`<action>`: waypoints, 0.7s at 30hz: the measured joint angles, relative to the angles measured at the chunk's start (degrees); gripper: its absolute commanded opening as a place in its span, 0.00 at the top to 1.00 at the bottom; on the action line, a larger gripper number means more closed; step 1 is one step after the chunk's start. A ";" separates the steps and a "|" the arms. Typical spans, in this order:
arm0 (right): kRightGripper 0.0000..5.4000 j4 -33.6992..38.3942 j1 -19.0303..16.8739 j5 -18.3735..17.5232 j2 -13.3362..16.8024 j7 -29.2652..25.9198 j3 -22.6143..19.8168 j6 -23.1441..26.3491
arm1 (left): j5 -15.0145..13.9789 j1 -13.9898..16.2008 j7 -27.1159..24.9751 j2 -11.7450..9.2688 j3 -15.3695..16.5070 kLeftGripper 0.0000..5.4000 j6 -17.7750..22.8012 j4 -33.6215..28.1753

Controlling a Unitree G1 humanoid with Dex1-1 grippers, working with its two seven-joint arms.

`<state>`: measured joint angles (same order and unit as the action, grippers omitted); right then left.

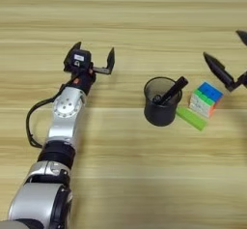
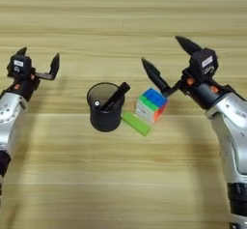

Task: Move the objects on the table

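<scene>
Surface: wooden table, plank grain running side to side; it fills both views.

Left gripper: held over the left half of the table, towards the far edge, its two black fingers spread wide with nothing between them. Idle, well apart from the objects.

Right gripper: held over the right half, just beyond the cube. Fingers splayed wide and empty; the lower fingertip hangs well above the height of the cube. It is not touching the cube.

Cup: black, round, open-topped, standing upright near the table's middle.

Marker pen: leaning inside the cup, dark cap end sticking out over the rim towards the right. Little of the barrel shows.

Green block: flat, lying on the table, wedged between the cup's base and the cube, touching or nearly touching both.

Cube: multicoloured puzzle cube, just right of the block.

Risks: the block is hemmed in, so a finger coming down for it would likely shove the cube or tip the cup, spilling the pen. A flat block may also slip from the fingertips.
</scene>
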<state>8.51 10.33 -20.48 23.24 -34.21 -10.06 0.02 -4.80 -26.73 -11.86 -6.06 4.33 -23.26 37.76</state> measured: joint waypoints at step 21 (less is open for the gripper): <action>0.01 -33.56 3.76 12.12 -7.37 17.65 -2.75 -26.90 | 0.52 6.59 1.69 -1.87 1.55 0.00 -0.25 -9.48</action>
<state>-25.05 14.08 -8.36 15.87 -16.56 -12.82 -26.88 -4.28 -20.14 -10.17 -7.93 5.88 -23.51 28.28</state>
